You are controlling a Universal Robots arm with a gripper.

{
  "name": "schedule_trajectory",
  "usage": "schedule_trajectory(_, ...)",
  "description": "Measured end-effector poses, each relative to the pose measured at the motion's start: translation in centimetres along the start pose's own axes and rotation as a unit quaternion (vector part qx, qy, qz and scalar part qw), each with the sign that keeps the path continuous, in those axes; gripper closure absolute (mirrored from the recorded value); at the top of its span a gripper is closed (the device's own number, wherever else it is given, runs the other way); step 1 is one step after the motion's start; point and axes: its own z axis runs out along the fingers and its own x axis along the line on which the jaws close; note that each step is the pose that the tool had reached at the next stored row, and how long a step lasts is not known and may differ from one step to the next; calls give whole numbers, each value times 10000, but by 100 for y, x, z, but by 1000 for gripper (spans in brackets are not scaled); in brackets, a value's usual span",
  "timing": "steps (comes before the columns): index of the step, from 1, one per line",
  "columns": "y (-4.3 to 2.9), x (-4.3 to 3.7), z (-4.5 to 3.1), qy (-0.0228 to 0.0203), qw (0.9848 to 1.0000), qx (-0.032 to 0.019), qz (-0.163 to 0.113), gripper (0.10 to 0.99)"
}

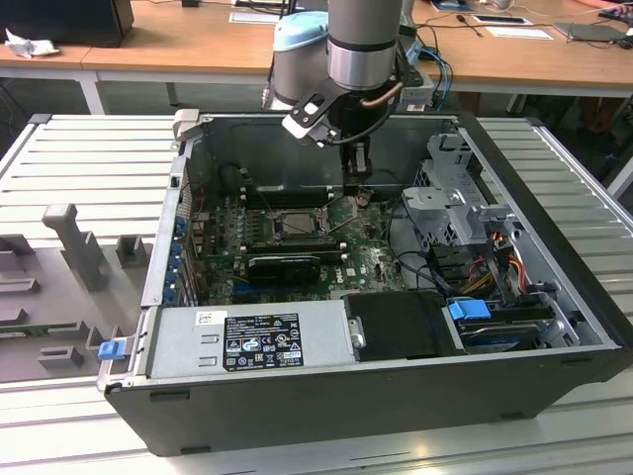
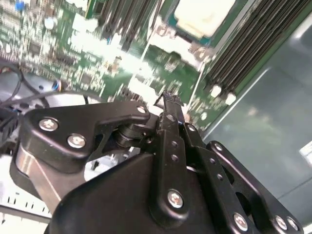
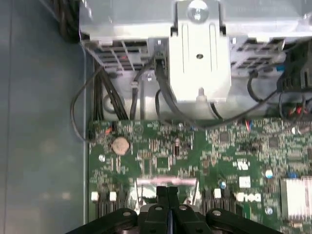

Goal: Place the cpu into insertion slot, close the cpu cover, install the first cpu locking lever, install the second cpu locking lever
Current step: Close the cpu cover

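Your arm reaches down into the open computer case (image 1: pixel 326 416), which lies on the ribbed metal tabletop (image 1: pixel 89 148). In the exterior view the pincer (image 1: pixel 358 188) hangs low over the green circuit board (image 1: pixel 368 255). It is just to the exterior view's right of the insertion slot (image 1: pixel 297 224), near it but not over it.

In both wrist views you can see the pincer (image 3: pixel 168 194) with its two black fingers (image 2: pixel 170 122) pressed together and nothing between them.

In the second wrist view, the cpu (image 2: pixel 202 14) shows its pale face beyond the fingertips, lying flat in the socket between rows of dark memory slots (image 2: pixel 243 44). A silvery strip of the cpu cover (image 2: pixel 169 43) runs along the chip's near edge; you cannot tell from here whether that frame is fully down.

In the first wrist view, the fingertips point across the board toward a coin battery (image 3: pixel 119 145), a bundle of black cables (image 3: pixel 109 97) and a pale metal bracket (image 3: pixel 200 58).

In the exterior view, the long black card (image 1: pixel 284 265) lies just beside the slot, and in front of it the grey power supply (image 1: pixel 247 341) sits against the case's wall.
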Motion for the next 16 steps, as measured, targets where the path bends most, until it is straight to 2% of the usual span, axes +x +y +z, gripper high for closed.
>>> schedule_trajectory(5,162,2,83,-1,10000,0,-1,980)
schedule_trajectory(6,217,3,112,-1,10000,0,1,980)
schedule_trajectory(8,259,3,173,-1,10000,0,0,980)
schedule_trajectory(10,262,3,214,-1,10000,6,0,980)
schedule_trajectory(11,261,2,220,-2,10000,57,1,980)
schedule_trajectory(12,259,2,222,-3,10000,77,2,980)
schedule_trajectory(16,257,2,224,-1,10000,82,1,980)
